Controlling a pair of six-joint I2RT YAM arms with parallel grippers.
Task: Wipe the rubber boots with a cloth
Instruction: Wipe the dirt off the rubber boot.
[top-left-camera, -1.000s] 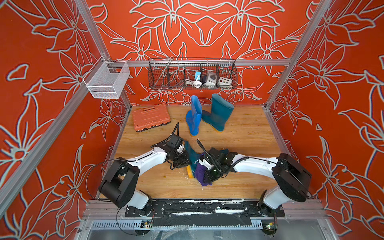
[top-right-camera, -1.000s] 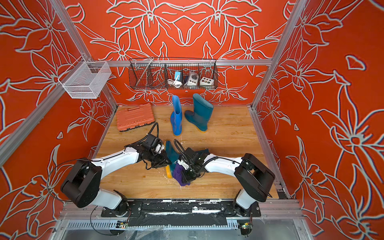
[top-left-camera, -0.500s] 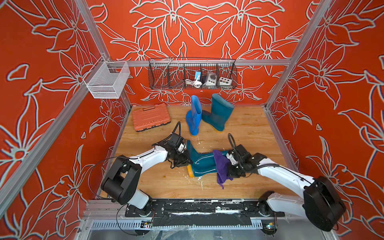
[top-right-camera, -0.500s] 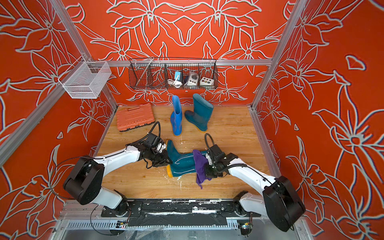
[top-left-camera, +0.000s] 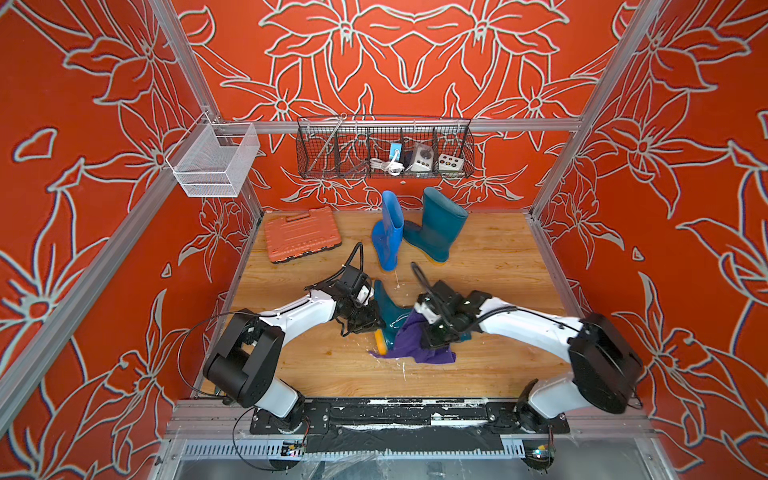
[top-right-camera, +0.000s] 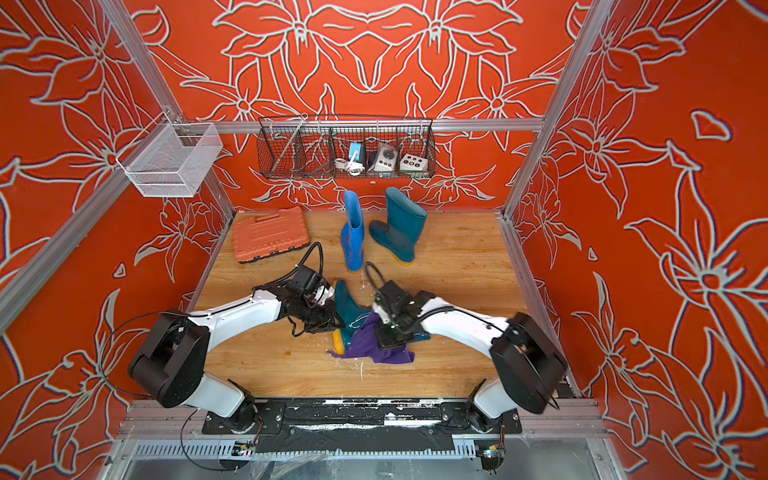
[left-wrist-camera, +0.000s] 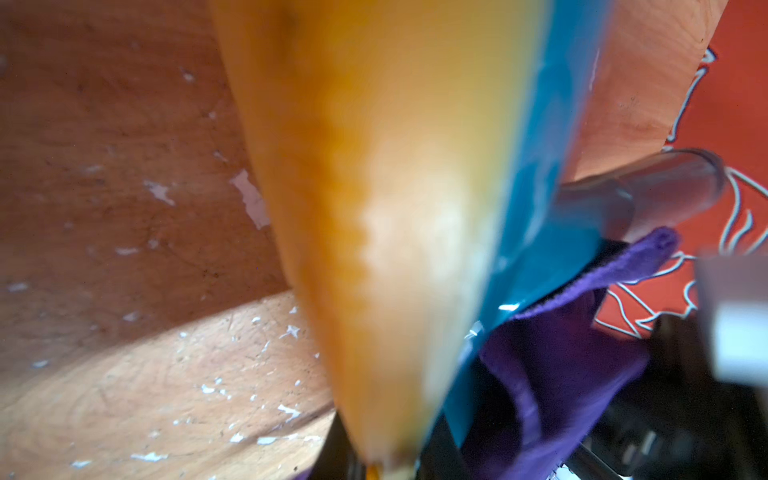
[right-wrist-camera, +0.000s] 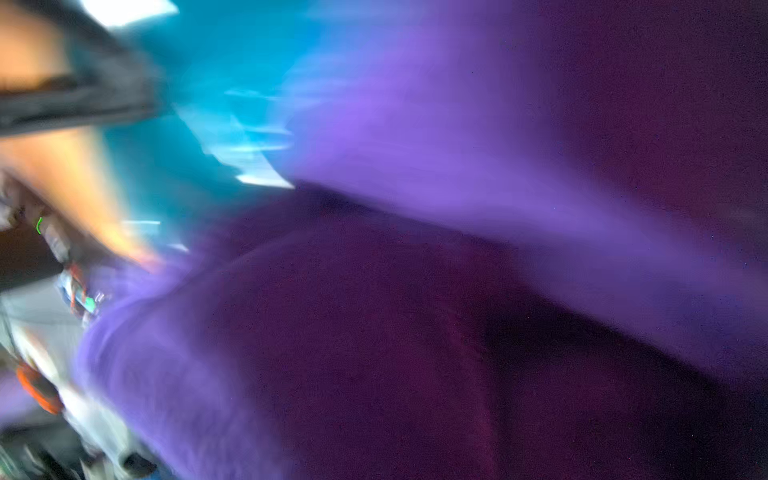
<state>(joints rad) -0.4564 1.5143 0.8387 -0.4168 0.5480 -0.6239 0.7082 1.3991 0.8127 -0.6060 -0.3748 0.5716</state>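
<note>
While your left claw (top-left-camera: 370, 322) grips the lying boot (top-left-camera: 390, 307), your right claw (top-left-camera: 436, 336), clamping the cloth (top-left-camera: 409, 349), wipes beside it; next, press firmly.

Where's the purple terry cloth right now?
In a top view, the purple terry cloth drapes over the lying dark teal rubber boot, front centre of the wooden floor, in the right gripper.

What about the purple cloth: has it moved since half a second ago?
Yes. The purple cloth has slid back along the lying teal boot toward its yellow sole, the end nearer the orange tool case.
</note>
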